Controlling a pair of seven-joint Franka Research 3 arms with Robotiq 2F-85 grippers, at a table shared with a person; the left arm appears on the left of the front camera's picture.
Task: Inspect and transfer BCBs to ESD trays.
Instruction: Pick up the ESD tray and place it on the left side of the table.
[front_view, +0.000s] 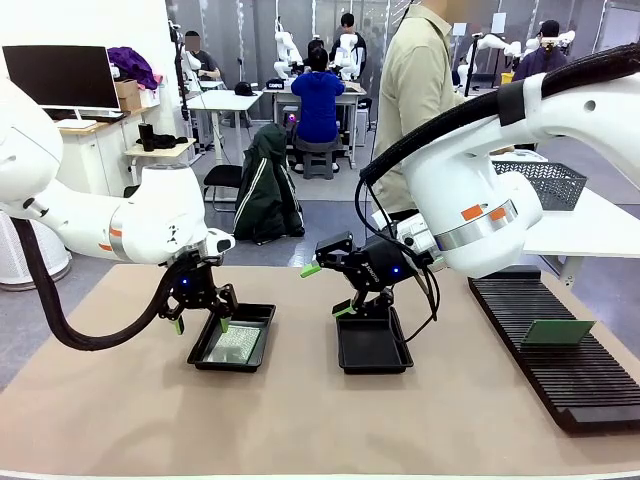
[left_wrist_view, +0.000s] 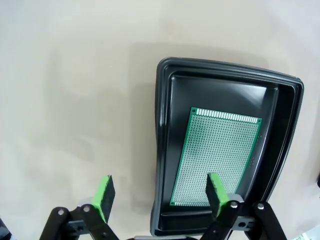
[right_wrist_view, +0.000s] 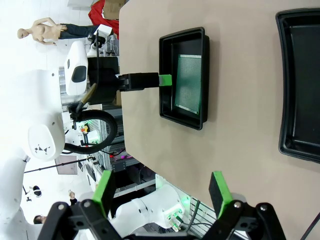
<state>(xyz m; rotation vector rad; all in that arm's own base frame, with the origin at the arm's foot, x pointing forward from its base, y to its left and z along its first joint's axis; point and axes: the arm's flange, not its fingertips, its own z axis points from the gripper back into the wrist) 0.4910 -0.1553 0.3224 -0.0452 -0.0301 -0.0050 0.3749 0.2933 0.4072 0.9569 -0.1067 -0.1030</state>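
Left tool (left_wrist_view: 159, 182) hangs spread and holds nothing. One pad is above the BCB (left_wrist_view: 217, 157); the other is outside the rim of the left ESD tray (left_wrist_view: 225, 67), so the jaws straddle that wall. The BCB lies flat on the tray floor, its patterned face up, close to the wall nearest the tool.

Right tool (right_wrist_view: 161, 189) is likewise spread and holds nothing, poised over the far end of the right ESD tray (front_view: 372, 352), which holds no board. A second BCB (front_view: 558, 332) stands tilted in the slotted rack (front_view: 570, 385) at the robot's right.

Procedure, as judged: placement in the left tray appears complete.
1. Keep the left tool low and close it on the tray wall between its pads, without letting the inner pad drag the board.
2. Confirm that the board sits level before leaving it.

The worktop (front_view: 120, 420) is a plain matte tan sheet. Beyond it a person (front_view: 415, 90) stands at the far side, and a grey mesh basket (front_view: 555, 185) rests on a side table. The room is an open laboratory with desks and seated people.
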